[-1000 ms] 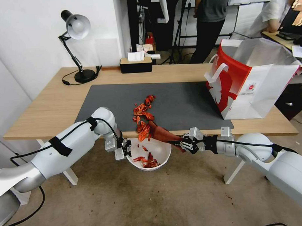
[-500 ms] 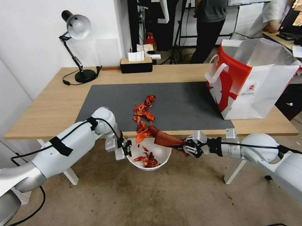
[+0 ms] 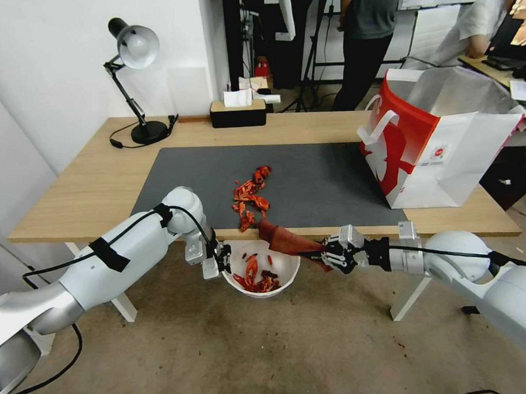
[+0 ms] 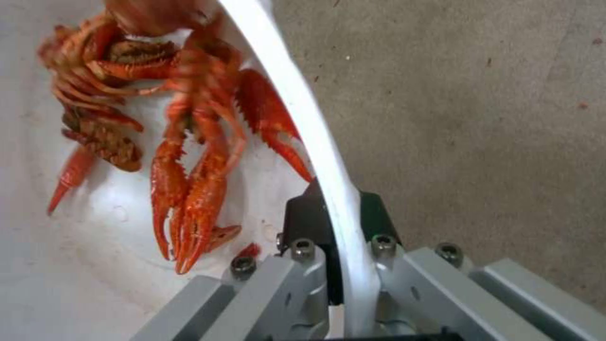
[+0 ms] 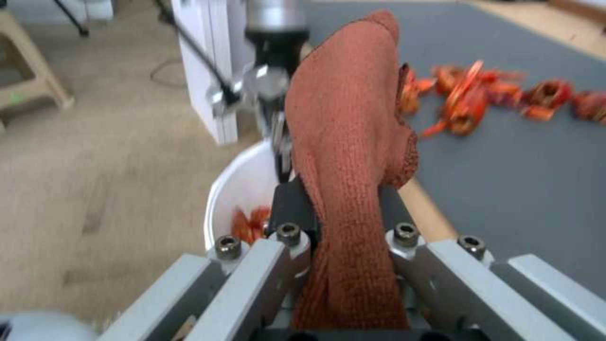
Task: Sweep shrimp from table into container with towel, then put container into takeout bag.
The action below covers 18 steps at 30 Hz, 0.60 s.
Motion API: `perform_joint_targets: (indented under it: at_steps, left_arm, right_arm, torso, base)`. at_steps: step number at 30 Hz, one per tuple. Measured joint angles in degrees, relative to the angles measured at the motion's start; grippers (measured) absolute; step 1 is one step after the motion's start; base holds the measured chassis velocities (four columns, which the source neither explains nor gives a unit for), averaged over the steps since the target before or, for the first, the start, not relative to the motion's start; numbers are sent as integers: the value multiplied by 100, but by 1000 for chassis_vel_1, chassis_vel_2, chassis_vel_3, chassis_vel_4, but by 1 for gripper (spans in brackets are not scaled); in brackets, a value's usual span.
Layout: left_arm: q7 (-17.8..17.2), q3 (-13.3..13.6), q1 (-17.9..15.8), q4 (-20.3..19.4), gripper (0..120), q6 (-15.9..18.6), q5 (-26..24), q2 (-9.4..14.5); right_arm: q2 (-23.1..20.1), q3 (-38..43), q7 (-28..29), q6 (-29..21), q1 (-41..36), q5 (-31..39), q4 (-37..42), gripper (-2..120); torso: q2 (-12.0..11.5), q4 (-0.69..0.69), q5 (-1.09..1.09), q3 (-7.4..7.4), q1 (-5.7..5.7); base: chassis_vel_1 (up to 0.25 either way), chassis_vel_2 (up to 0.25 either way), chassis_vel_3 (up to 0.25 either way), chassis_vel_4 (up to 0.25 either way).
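Towel clamped in right end effector, over container.

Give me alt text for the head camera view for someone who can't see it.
The left gripper holds a white container by its rim below the table edge, while the right gripper holds a rust-red towel at that edge. Some shrimp lie on the grey mat; a takeout bag stands to the right.

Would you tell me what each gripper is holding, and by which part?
The left gripper pinches the container by its rim; the right gripper grips the towel by one end.
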Motion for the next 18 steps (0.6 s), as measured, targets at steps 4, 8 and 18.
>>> perform_joint_targets:
  at_steps: [4,8,18]
  left_arm:
    - [-4,0,0,5,0,-13,1,3]
    - [-9,-16,14,-3,0,-17,3,15]
    - [-16,-109,97,-12,0,-48,17,68]
  right_arm:
    - [20,3,146,44,216,459,-60,7]
    - [81,-71,398,50,479,1042,-167,7]
    - [624,-752,2443,233,1646,1807,-770,7]
  torso:
    - [0,0,-1,0,0]
    - [0,-1,0,0,1]
    - [-2,0,-3,2,2]
  base:
    - [0,0,0,0]
    - [0,0,0,0]
    - [0,0,0,0]
